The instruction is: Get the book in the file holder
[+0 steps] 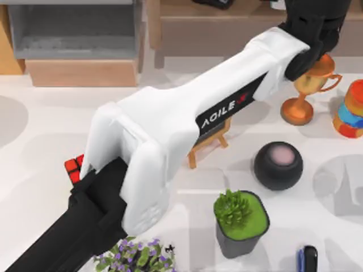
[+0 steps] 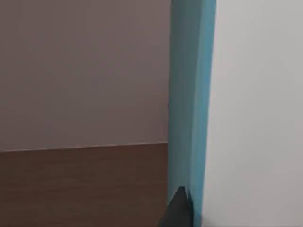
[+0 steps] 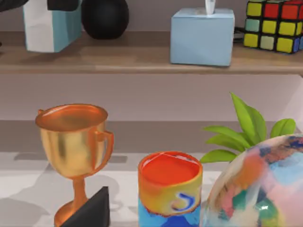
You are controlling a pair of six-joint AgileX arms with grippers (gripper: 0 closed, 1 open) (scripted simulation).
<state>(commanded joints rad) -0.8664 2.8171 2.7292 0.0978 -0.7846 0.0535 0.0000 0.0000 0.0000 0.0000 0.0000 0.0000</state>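
book (image 2: 189, 94): at the wooden shelf (image 1: 227, 22) on the table's far right, stood upright; seen from the right wrist with its lower edge at shelf-board level, resting or just lifted cannot be told
left gripper (image 1: 312, 34): reached across to the far right, clamped on the book from above; one fingertip (image 2: 180, 208) seen pressed on the teal cover
right gripper (image 3: 90, 210): idle, low near the trophy (image 1: 309, 90); open or closed cannot be told
file holder (image 1: 74, 28): far left, on the tan block (image 1: 82, 72), nothing seen inside
done: book judged as grasped
left: lift off shelf, carry across the whole far edge, lower into holder; most of the task is judged undone
edges: shelf board under the book, black ball (image 3: 104, 16) just beside it; trophy and striped cup (image 1: 351, 107) close under the wrist
open room: the strip in front of the shelf towards the holder is bare
risk: thin holder walls could be clipped by the book's corner
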